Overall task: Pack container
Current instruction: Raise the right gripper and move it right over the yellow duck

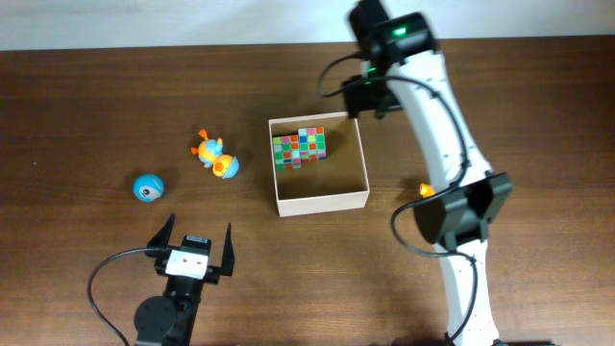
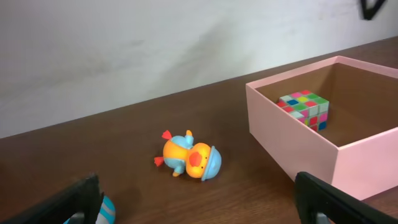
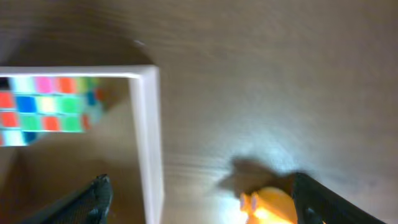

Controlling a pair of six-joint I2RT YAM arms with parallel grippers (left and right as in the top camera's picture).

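L hand (image 1: 199, 231) spread wide over dark wood table (image 1: 77, 115); white wall (image 2: 124, 50) behind.

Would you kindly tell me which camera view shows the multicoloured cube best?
The left wrist view: the cube is sharp and large, several faces visible inside the container. Overhead shows it smaller; the right wrist view shows only a blurred, cropped part.

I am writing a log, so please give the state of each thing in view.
Box: upright, open-topped, cube inside.
Cube: in the box, not held.
Duck: lying on its side on the table, outside the box.
Blue ball: on the table, outside the box.
Orange toy: outside the box's right wall, partly hidden.
Left fingers: open, empty.
Right fingers: open, empty.
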